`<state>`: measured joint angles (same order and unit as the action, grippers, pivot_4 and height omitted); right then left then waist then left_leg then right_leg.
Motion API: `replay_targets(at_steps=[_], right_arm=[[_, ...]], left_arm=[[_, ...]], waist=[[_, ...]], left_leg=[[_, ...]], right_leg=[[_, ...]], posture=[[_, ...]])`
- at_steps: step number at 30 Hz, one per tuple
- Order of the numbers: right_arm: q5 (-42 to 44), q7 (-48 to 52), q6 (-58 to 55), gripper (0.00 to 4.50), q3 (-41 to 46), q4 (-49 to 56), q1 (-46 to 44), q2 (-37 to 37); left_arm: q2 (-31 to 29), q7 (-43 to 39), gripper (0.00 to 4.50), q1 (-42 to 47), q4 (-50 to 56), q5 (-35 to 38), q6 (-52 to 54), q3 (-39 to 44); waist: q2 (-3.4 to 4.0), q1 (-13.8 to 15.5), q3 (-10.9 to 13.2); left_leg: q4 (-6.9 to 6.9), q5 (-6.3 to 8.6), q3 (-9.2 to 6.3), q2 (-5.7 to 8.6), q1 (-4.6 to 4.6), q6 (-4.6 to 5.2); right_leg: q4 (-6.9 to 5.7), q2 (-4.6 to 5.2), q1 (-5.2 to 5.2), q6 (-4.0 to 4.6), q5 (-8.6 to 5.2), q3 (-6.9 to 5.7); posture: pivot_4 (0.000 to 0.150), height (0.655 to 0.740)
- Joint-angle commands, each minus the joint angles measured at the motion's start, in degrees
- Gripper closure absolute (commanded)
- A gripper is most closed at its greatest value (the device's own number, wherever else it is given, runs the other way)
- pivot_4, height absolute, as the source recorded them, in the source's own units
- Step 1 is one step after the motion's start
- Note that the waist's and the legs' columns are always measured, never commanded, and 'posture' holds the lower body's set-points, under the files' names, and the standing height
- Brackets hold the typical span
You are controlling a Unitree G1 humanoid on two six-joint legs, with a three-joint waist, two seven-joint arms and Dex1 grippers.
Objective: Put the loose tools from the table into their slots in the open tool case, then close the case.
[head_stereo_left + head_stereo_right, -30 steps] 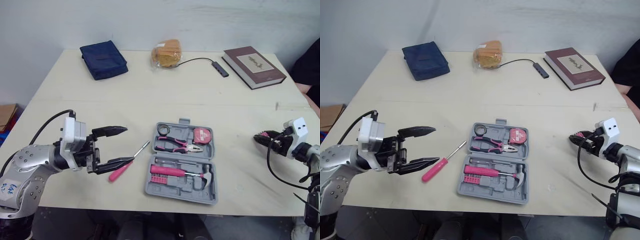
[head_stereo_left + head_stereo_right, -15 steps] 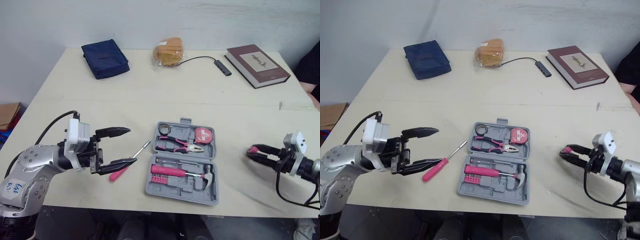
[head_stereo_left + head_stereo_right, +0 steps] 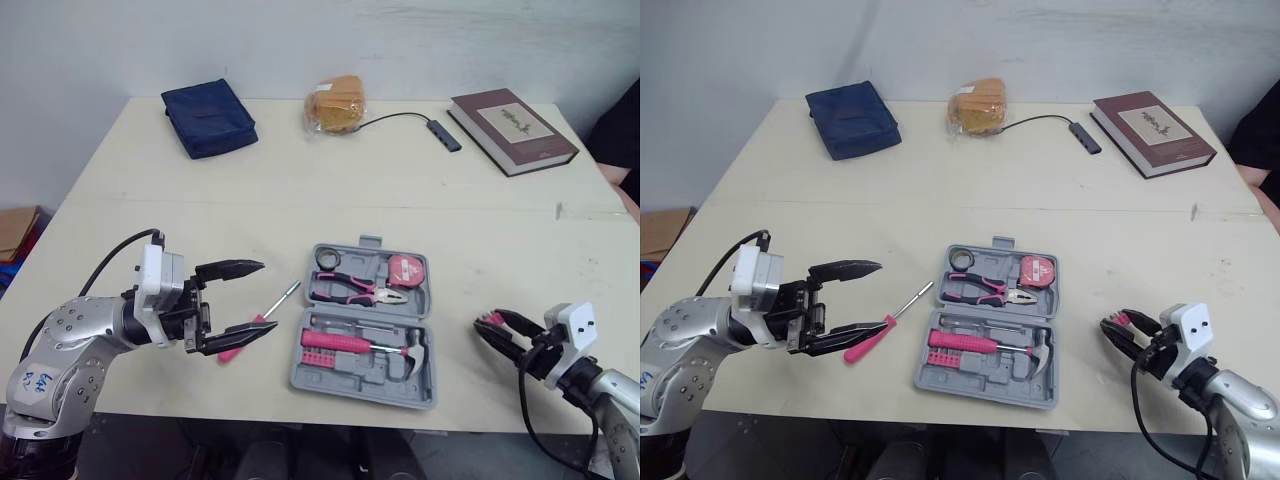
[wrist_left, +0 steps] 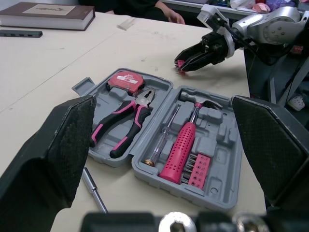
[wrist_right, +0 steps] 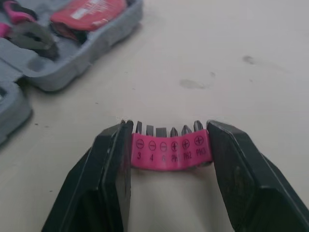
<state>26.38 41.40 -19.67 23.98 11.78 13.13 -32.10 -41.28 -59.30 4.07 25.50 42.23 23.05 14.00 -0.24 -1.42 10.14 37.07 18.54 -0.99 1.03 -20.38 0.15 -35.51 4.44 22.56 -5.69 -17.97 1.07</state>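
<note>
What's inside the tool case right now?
Pliers, tape measure, hammer, slim screwdriver and a bit strip lie in the tool case. Slot floors under them are covered.

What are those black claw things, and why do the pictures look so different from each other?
They are a robot's two hands, called grippers. Two pictures come from cameras in its head, looking down on a table. The other two come from little cameras on its wrists, so the black fingers look huge there. On the table lies an open grey tool case, partly filled. A pink screwdriver lies beside it, with the open left gripper right by it. The right gripper pinches a pink strip of screwdriver bits. Farther back lie a book and a blue pouch.
</note>
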Motion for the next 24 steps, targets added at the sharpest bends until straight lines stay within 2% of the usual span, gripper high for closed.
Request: replay_targets(at_steps=[1, 4, 5, 6, 8, 9, 14, 18, 22, 24], right_arm=[[0.4, -4.8, -2.6, 2.31, 1.2, 4.2, 1.0, 1.1], [0.7, -5.8, -3.4, 2.31, 0.3, 5.3, 1.3, 1.8], [0.1, -3.9, -1.6, 1.47, -0.4, 4.5, 2.1, 1.4], [-0.3, -2.4, -0.2, 1.23, -1.0, 4.0, 2.7, 1.0], [1.3, -0.8, 0.0, 0.28, -0.1, 2.9, 2.9, 0.7], [2.9, 0.4, -0.1, 0.12, 1.4, 2.3, 2.8, 0.4], [7.9, 11.2, 3.8, 0.12, 7.7, -1.3, 4.2, -3.9], [7.1, 27.2, 14.3, 0.12, 9.9, -10.2, 2.8, -11.5], [-0.2, 41.9, 30.8, 0.12, 4.1, -26.4, -3.5, -19.3], [-1.3, 47.0, 33.5, 0.12, 1.2, -32.8, -7.6, -22.0]], left_arm=[[0.0, 0.1, 0.00, 0.0, 1.2, 0.1, -1.0, 0.3], [-0.1, 0.0, 0.00, -0.1, 1.2, 0.1, -0.9, 0.1], [-0.1, -0.2, 0.00, 0.1, 1.0, -0.1, -1.0, -0.1], [-0.1, -0.3, 0.00, 0.2, 0.8, -0.3, -1.1, -0.3], [0.0, -0.4, 0.00, 0.5, 0.4, -0.3, -1.3, -0.1], [-0.1, -0.6, 0.00, 0.6, 0.0, -0.4, -1.6, 0.0], [-0.1, -1.6, 0.00, 0.7, -1.7, -1.5, -3.5, -0.2], [0.4, -2.3, 0.00, 1.9, -2.9, -2.1, -4.6, -1.2], [1.0, -2.7, 0.00, 3.4, -3.3, -2.0, -4.7, -2.7], [1.2, -2.6, 0.00, 3.9, -3.3, -2.0, -4.6, -3.1]], waist=[[0.00, 0.0, 0.0], [-0.01, 0.0, 0.0], [0.00, 0.0, 0.0], [0.00, 0.0, 0.0], [0.00, 0.0, 0.0], [-0.01, 0.0, 0.0], [0.00, 0.1, 0.0], [-0.02, 0.0, 0.0], [-0.08, -0.2, 0.1], [-0.10, -0.2, 0.1]], left_leg=[[0.00, 0.00, 0.00, 0.00, 0.00, 0.00], [0.00, 0.00, 0.00, 0.00, 0.00, 0.01], [0.00, 0.01, 0.00, 0.00, 0.00, 0.02], [0.00, 0.01, 0.00, 0.00, 0.00, 0.03], [-0.03, 0.01, 0.00, 0.00, 0.00, 0.04], [-0.03, 0.01, 0.00, 0.00, 0.00, 0.04], [0.02, 0.03, 0.01, 0.01, 0.00, 0.10], [0.01, 0.04, 0.05, 0.01, 0.02, 0.13], [0.03, 0.03, 0.07, -0.01, 0.10, 0.15], [0.05, 0.03, 0.15, 0.01, 0.12, 0.16]], right_leg=[[-0.01, 0.00, 0.00, 0.01, -0.01, 0.00], [-0.01, 0.00, 0.00, 0.02, -0.01, 0.00], [0.00, 0.00, 0.00, 0.02, -0.01, 0.00], [0.00, 0.00, 0.00, 0.02, -0.01, 0.00], [0.02, -0.01, 0.00, 0.02, -0.01, -0.01], [0.02, 0.00, 0.00, 0.02, -0.01, -0.01], [0.01, 0.00, -0.02, 0.02, -0.01, -0.01], [0.04, -0.02, -0.06, 0.02, -0.01, -0.01], [0.03, -0.06, -0.14, 0.01, -0.01, -0.01], [0.02, -0.07, -0.13, -0.01, 0.00, 0.02]], posture=[[0.150, 0.7400], [0.150, 0.7400], [0.150, 0.7400], [0.150, 0.7400], [0.150, 0.7400], [0.150, 0.7400], [0.150, 0.7400], [0.150, 0.7400], [0.150, 0.7400], [0.150, 0.7400]])
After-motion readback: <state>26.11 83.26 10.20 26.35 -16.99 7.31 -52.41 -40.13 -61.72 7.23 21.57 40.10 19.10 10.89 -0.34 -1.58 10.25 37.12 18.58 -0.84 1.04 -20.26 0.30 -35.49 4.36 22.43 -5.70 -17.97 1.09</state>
